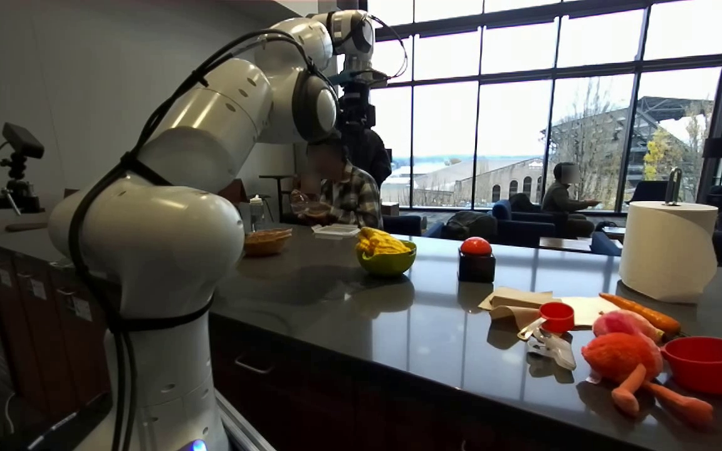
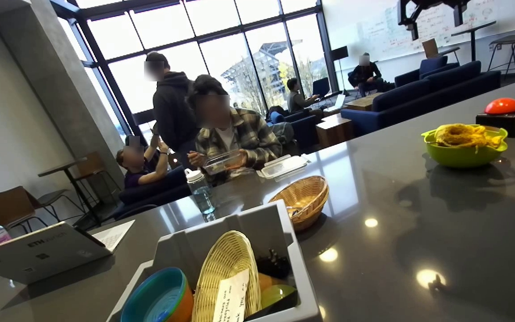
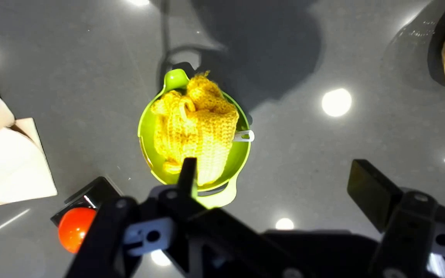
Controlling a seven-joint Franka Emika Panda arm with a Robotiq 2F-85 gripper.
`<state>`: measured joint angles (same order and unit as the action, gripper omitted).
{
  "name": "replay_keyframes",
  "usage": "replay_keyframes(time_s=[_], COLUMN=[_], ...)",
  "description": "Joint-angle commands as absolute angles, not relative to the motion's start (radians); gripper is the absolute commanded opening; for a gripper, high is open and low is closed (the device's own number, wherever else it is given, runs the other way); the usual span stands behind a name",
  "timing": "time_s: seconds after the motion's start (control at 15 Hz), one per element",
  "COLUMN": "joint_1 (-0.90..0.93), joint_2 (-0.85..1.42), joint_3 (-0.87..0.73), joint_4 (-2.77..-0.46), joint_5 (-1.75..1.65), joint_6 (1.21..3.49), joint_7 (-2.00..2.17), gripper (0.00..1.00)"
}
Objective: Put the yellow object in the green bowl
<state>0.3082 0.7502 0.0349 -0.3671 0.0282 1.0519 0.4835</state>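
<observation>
finding: the yellow object (image 3: 199, 123) lies heaped inside the green bowl (image 2: 465, 156); the task appears met. the tool (image 3: 274, 173) stands spread, nothing between its fingers, and hangs high over the surface (image 2: 373, 277) in both exterior views.

hazard, snagging: the yellow object looks loosely knitted, and its tuft (image 3: 204, 74) reaches the rim at 12 o'clock in the wrist view. a low pass could hook the yarn and pull the piece out.

hazard, tipping: in the wrist view one finger (image 3: 187, 170) lines up with the rim at 6 o'clock. a needless straight descent could press that edge and tilt the bowl, which is probably light.

hazard, leverage: a white handle (image 3: 245, 136) crosses the rim at 3 o'clock; the rest of it is hidden under the knit. a knock there could shift the load.

hazard, collision: the red button (image 3: 76, 229) on its black base (image 3: 102, 191) sits at 8 o'clock from the bowl; a low sideways exit that way could strike it.
</observation>
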Motion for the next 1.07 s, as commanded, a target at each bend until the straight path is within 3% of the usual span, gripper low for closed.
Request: replay_keyframes(time_s=[0.0,1.0], joint_1=[0.297,0.276], joint_2=[0.739,0.734], joint_3=[0.034,0.038], joint_4=[-0.386,-0.388], joint_5=[0.032,0.042], joint_6=[1.051,1.040], joint_7=[0.481,0.479], gripper=[1.00,1.00])
